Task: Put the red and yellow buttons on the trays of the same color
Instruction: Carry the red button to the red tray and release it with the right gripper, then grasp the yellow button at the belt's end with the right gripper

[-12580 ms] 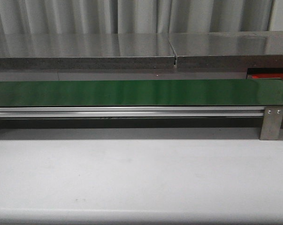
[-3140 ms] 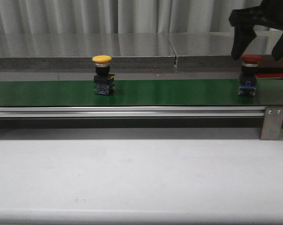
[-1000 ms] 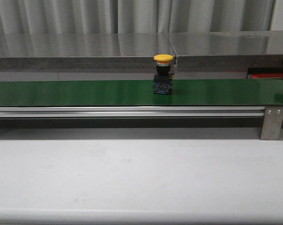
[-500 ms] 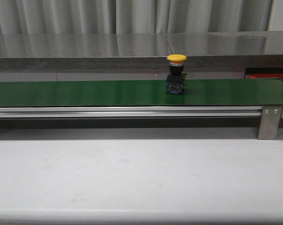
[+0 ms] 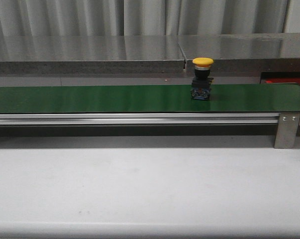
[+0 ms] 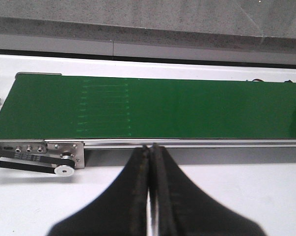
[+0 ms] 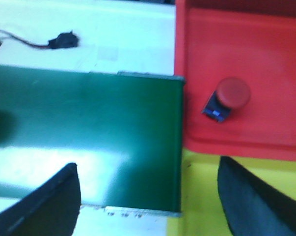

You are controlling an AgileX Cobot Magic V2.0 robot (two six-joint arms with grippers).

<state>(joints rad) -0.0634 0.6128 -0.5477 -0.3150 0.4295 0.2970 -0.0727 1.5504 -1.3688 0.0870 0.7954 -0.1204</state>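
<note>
A button [image 5: 202, 78] stands upright on the belt [image 5: 115, 98], right of its middle. A table [image 5: 140, 189] lies in front of the belt. Past the belt's right end lies a tray [image 7: 265, 59], with another button [image 7: 227, 98] on it.

Left gripper [image 6: 150, 196] with black, broad-based tapering fingers, right gripper [image 7: 148, 206] with dark, rounded, blurred fingers

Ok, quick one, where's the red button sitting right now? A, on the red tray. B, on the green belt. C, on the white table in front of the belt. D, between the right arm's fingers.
A: the right wrist view shows the red button resting on the red tray, beyond the end of the green belt.
</note>
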